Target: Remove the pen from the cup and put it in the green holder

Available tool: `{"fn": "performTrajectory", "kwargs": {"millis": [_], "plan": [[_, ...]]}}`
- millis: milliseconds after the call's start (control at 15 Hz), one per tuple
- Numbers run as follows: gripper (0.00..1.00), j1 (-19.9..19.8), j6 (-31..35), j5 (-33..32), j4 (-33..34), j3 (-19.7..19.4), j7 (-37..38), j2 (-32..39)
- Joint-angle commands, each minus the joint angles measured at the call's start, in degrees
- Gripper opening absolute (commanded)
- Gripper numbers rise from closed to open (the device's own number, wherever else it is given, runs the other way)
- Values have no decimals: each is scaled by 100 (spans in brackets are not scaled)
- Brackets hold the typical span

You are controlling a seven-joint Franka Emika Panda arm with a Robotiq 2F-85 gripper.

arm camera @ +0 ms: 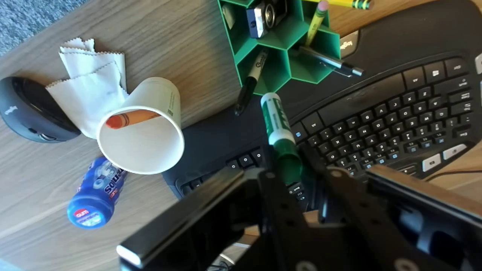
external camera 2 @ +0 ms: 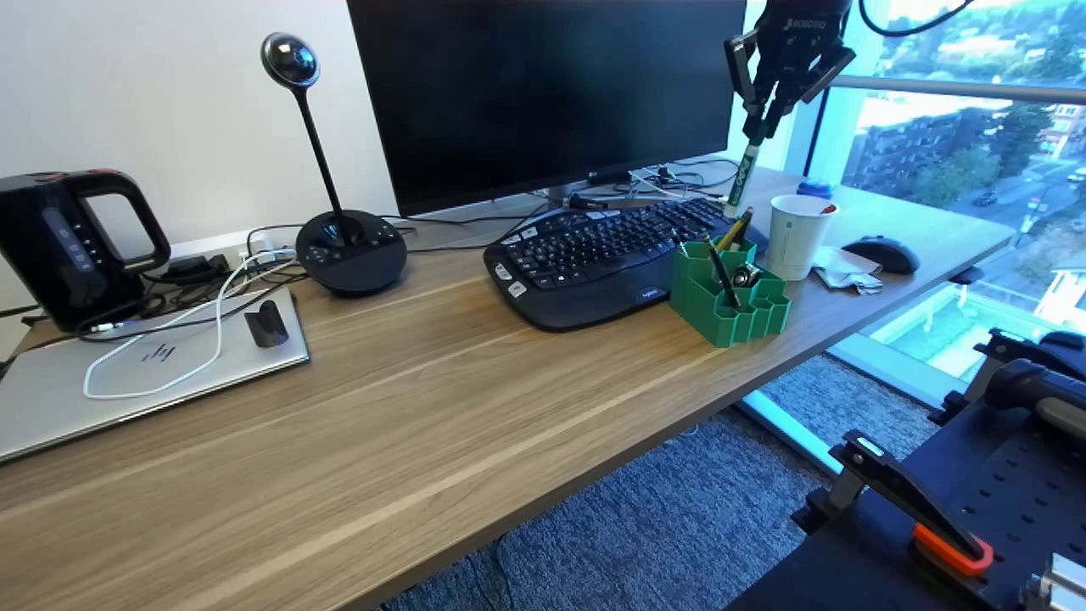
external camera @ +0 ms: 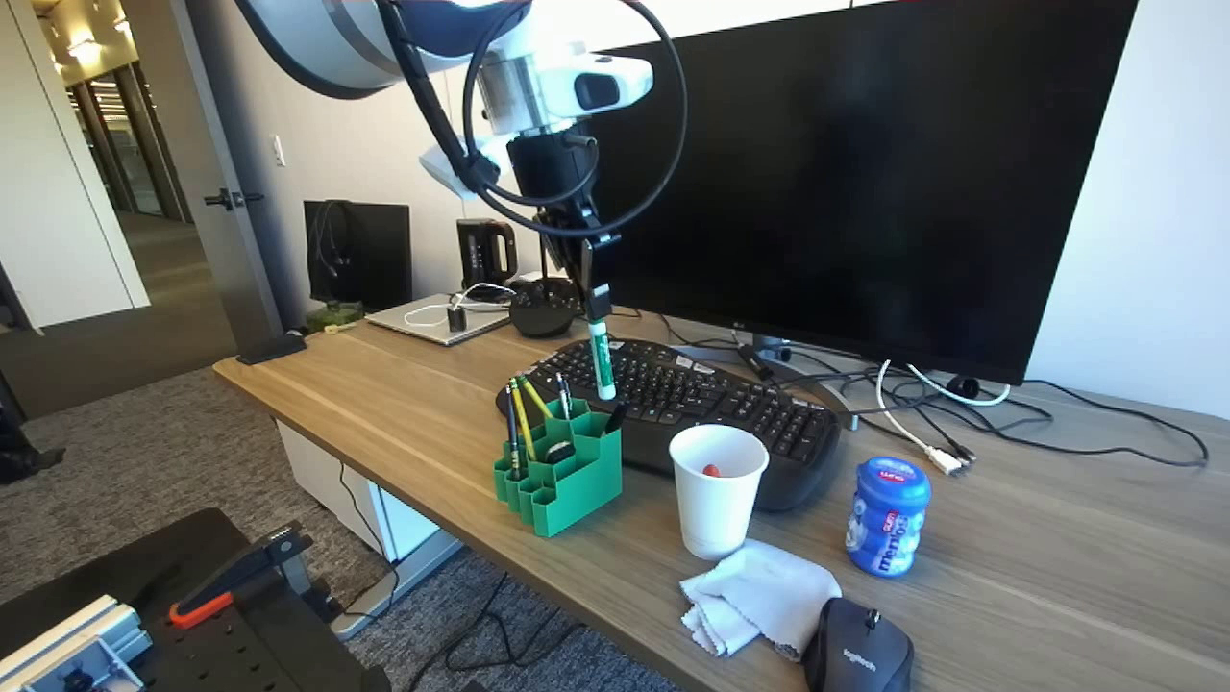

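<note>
Green-and-white dry-erase marker (external camera: 602,360), the task's pen, is out of the white paper cup (external camera: 716,514) & up in the air near the green holder (external camera: 588,492), by the holder's edge nearest the Logitech kbd (external camera 2: 594,297); in an exterior view we see a small gap btwn its lower end & that edge. Our gripper (external camera 2: 758,131) is clenched on its green end; white end points down, barrel a bit off vert.

Holder's own load, per wrist view: a black Sharpie (arm camera: 252,79) leaning, 2 yellow pencils (arm camera: 316,22), a silver click pen (arm camera: 331,61), plus a small black-and-silver item (arm camera: 260,20) w/ a round lens-like front; we can't ID it.

Cup stands upright next to the holder, apart from it, w/ an orange crayon (arm camera: 138,117) slanted inside. Past the cup, on the side away from the holder, we've got a white cloth (external camera: 774,586) at the cup's base, a dark Logitech mouse (external camera: 865,644) just beside the cloth &, farther from the holder than the cup, a blue Mentos gum bottle (external camera: 889,519).

Kbd runs just beside the holder, & the LG monitor (external camera: 846,192) stands across the kbd from it. Well apart from the holder, on the opp. side to the cup, we see a closed HP laptop (external camera 2: 42,399), a conf. cam (external camera 2: 352,255) on a stalk & a black elec. kettle (external camera 2: 38,246).
</note>
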Motion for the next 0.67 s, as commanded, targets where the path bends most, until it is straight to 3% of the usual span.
{"fn": "performTrajectory", "kwargs": {"millis": [0, 600], "plan": [[5, -32, 53, 197, -194, 52, -281, -198], [5, -57, -142, 332, -648, 95, -645, -591]]}}
